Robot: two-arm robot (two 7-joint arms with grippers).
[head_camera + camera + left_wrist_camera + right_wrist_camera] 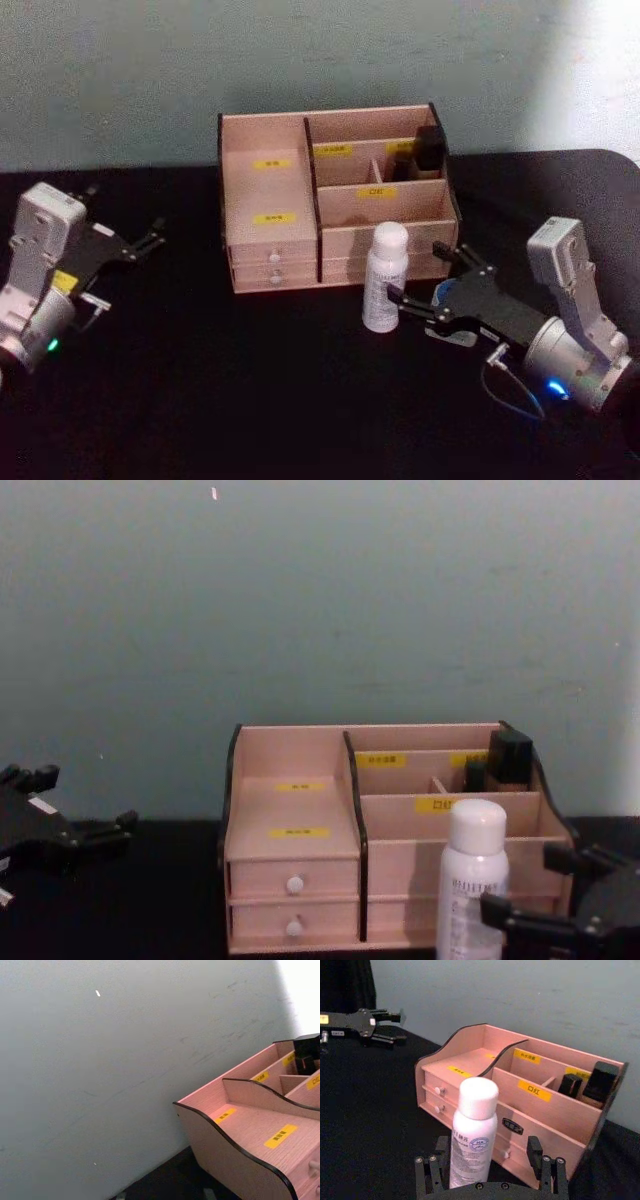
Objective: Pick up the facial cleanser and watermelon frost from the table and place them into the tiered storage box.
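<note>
The facial cleanser (385, 278), a tall white bottle with a rounded cap, stands upright on the black table just in front of the tiered storage box (270, 200). My right gripper (418, 274) is open and low at the bottle's right. In the right wrist view the bottle (472, 1130) stands between its spread fingers (547, 1167). The watermelon frost is mostly hidden under that gripper; a bit of blue lid (447, 291) peeks out. My left gripper (150, 235) hangs open at the far left, away from everything.
Small black bottles (428, 148) stand in the box's back right compartment. Two drawers with white knobs (294, 884) face me. A pale wall rises close behind the box. Black tabletop spreads between my left arm and the box.
</note>
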